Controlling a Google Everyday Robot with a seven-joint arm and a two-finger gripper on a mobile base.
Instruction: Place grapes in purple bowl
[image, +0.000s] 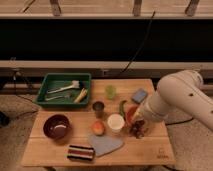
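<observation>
- The arm (180, 100) is cut off by the right edge of the picture.
- The gripper (138, 125) is at the arm's end, high over the right part of the table (150, 150), at the grapes (140, 132). The two make one dark patch, so I cannot tell if they touch.
- The orange bowl (129, 114) is mostly hidden behind the arm; only its left side shows.
- The tools (62, 89) in the tray (65, 75) are too blurred to name.
- The striped thing (81, 152) near the front edge is too blurred to identify.
- The purple bowl (56, 126) has a pale patch inside; whether it is only shine, I cannot tell.
</observation>
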